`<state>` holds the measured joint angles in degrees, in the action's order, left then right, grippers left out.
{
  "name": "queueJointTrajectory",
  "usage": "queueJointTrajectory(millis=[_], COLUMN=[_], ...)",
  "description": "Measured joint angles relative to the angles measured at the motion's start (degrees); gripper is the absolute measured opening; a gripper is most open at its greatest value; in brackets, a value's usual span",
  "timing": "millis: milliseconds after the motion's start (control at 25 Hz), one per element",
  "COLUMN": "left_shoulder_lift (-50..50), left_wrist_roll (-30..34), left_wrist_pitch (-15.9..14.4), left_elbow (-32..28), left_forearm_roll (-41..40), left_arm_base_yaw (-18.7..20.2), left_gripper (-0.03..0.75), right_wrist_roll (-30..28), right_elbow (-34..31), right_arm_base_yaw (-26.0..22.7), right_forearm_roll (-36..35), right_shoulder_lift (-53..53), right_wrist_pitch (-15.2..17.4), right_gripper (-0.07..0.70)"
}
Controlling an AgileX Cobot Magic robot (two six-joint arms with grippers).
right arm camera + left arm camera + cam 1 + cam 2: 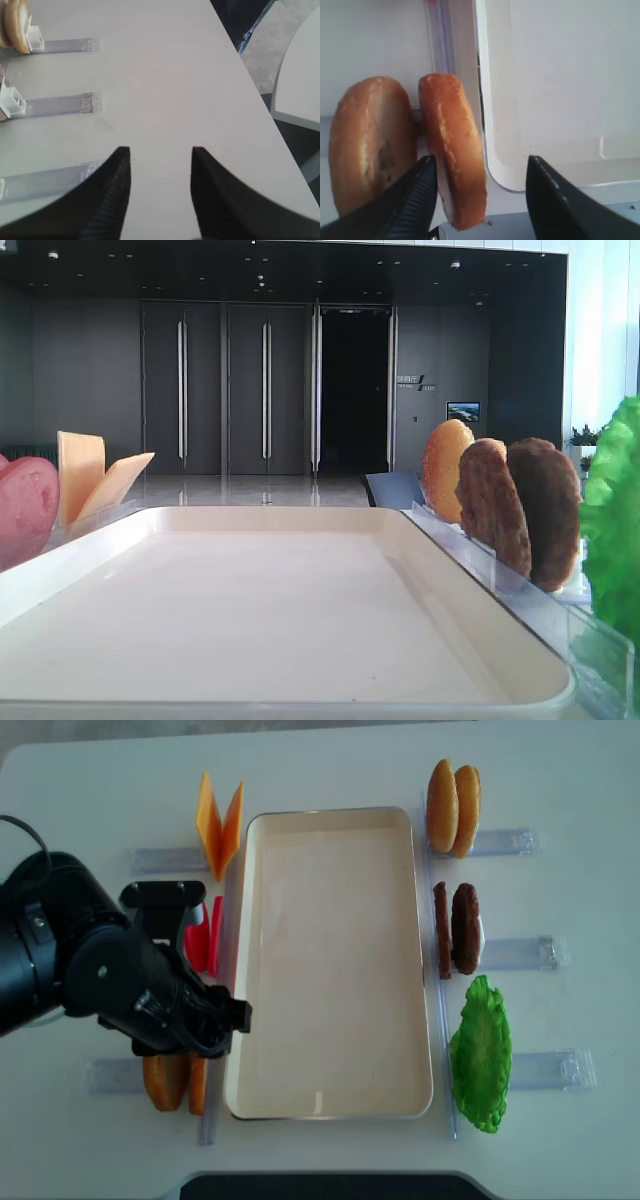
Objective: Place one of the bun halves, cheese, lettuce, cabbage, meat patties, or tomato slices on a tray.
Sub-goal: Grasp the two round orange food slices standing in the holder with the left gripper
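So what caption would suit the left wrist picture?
Open left gripper straddling a golden bun half beside the tray.

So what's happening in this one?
The left gripper hangs open over two bun halves standing on edge in a rack beside the tray; one half sits between its fingers, not yet gripped. The tray holds nothing yet. The right gripper is open over bare table, holding nothing.

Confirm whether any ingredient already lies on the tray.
No: in the overhead view the tray is bare, with the cheese standing outside it.
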<state>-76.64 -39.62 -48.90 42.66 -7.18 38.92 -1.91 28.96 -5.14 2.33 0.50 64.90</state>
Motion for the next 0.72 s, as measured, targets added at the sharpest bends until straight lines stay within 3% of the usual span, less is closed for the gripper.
queueJointTrajectory(millis=[720], left_shoulder_lift=[-4.6], left_wrist_roll=[0.0], left_wrist_pitch=[0.2], left_elbow=[0.0], left_forearm_roll=[-1.6], left_arm_base_yaw=[0.0], left_gripper=[0.433], right_wrist_roll=[0.0], right_elbow=[0.0], right_arm_base_yaw=[0.0], right_forearm_roll=[0.0], right_shoulder_lift=[0.0], right_wrist_pitch=[0.0], right_gripper=[0.279])
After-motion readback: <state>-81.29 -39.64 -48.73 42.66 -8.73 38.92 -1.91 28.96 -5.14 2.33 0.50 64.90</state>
